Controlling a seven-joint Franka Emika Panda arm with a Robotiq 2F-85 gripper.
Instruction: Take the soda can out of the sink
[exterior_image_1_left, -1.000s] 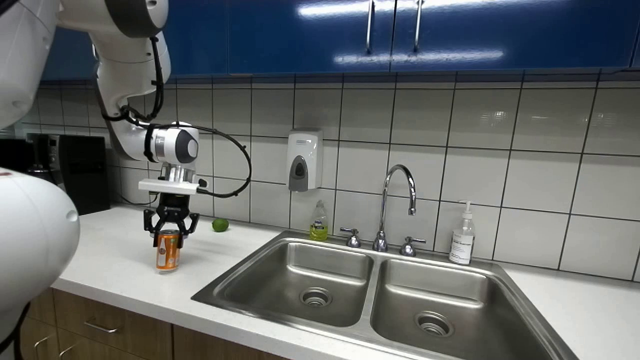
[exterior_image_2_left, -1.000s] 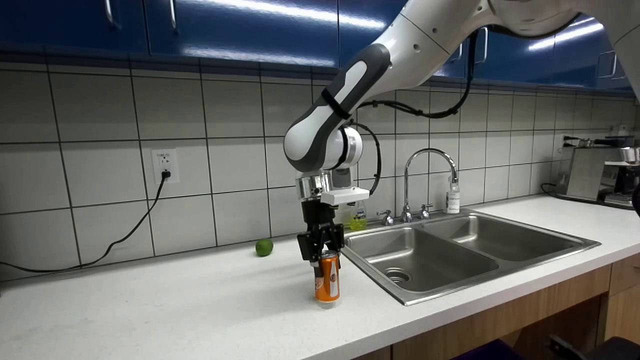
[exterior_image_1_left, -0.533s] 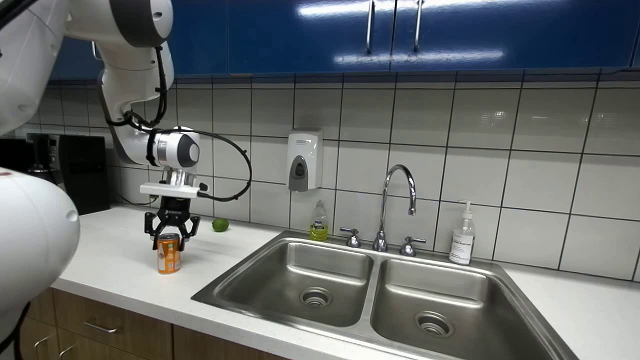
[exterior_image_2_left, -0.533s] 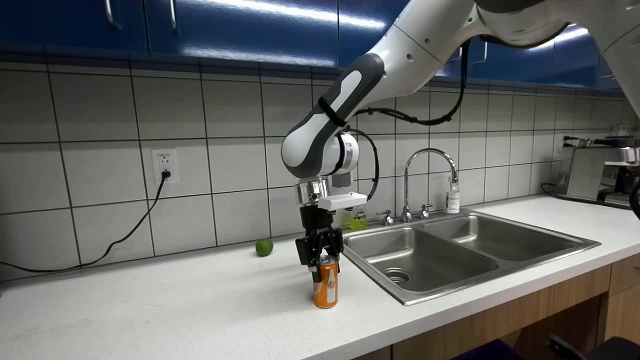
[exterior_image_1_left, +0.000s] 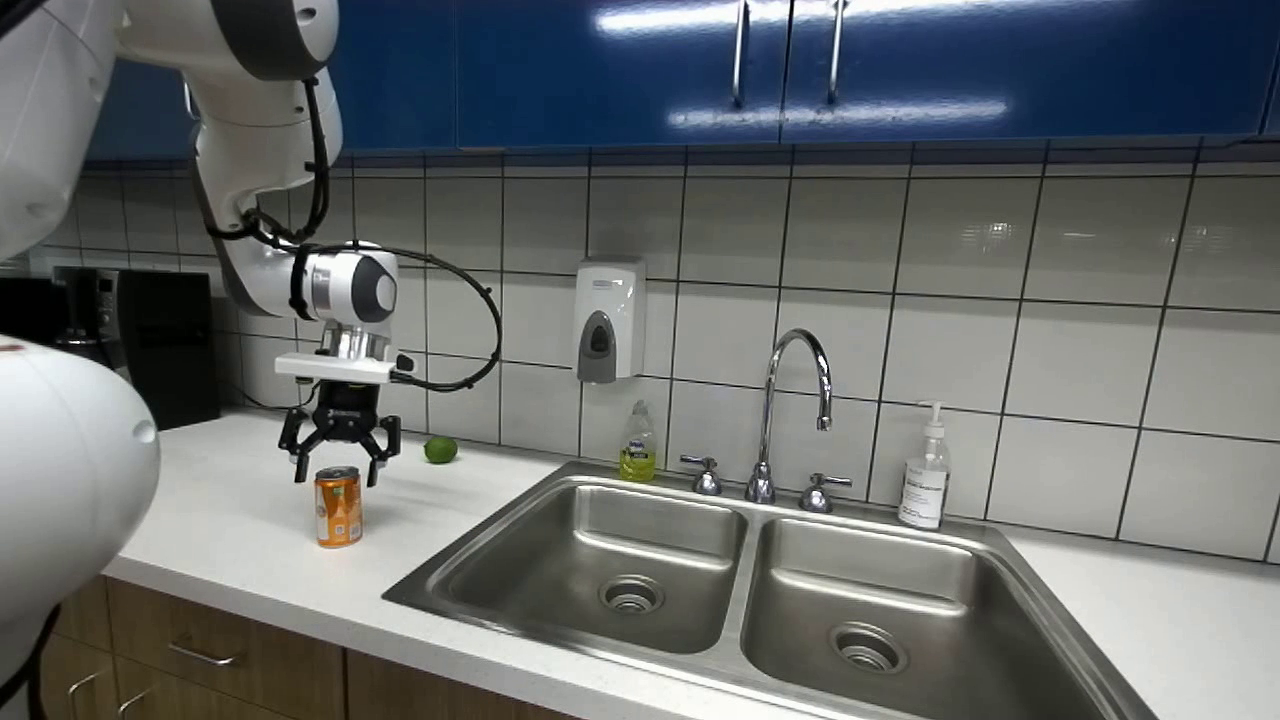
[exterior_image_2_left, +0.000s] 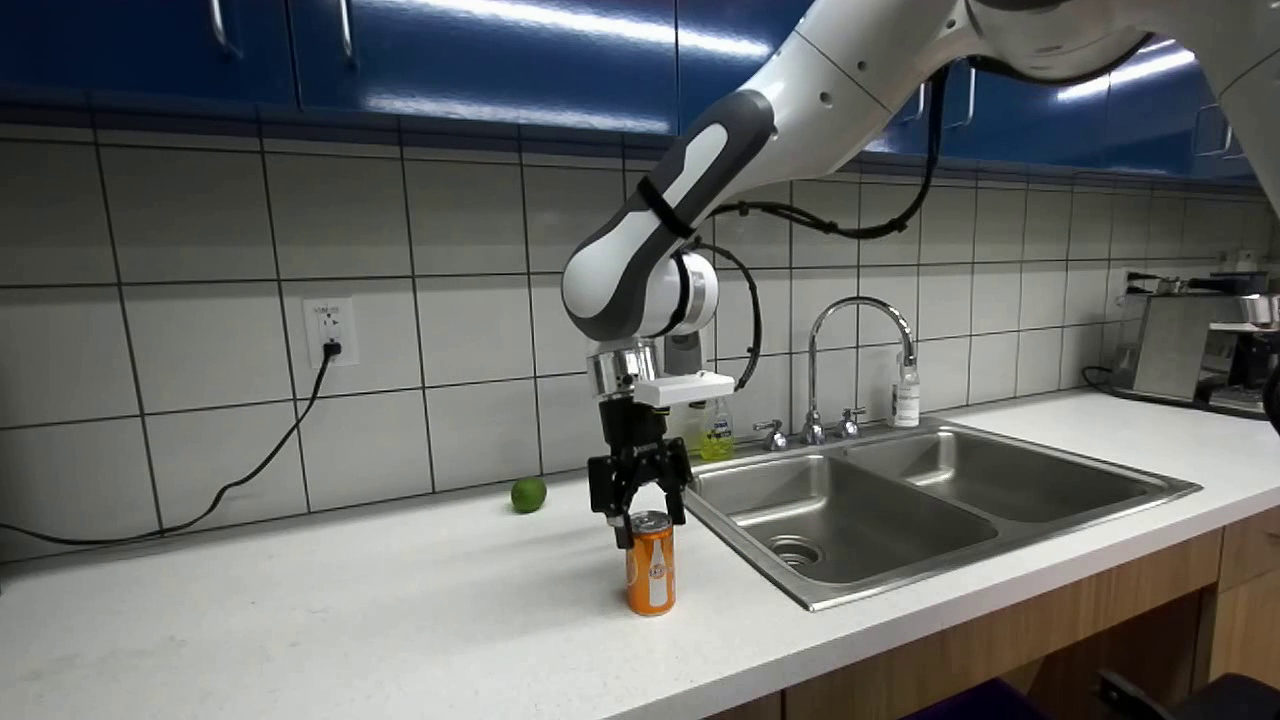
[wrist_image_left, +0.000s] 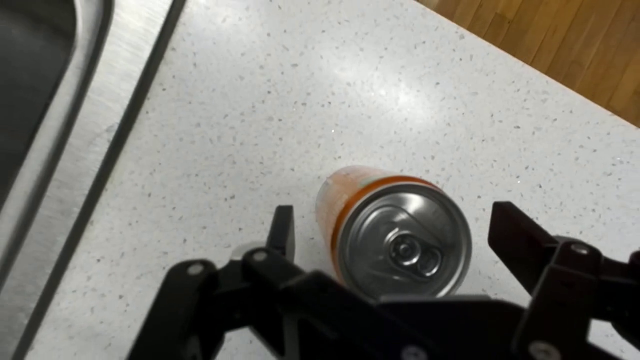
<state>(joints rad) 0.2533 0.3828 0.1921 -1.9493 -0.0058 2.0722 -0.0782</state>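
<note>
Hovering over the soda can (exterior_image_1_left: 338, 510), my angular black gripper (exterior_image_1_left: 336, 474) has its blocky fingers (wrist_image_left: 282, 230) spread apart, a gap either side of the round silvery lid (wrist_image_left: 400, 235)! The can stands upright, an orange cylinder on speckled white counter (wrist_image_left: 225, 125), near the steel sink (exterior_image_1_left: 740, 600).

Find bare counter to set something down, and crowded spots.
Bare, in an exterior view: counter left of the soda can and lime; between sink and steel appliance. Crowded: along the sink's back, with faucet, yellow bottle and pump bottle; and around the can, under the open gripper.
</note>
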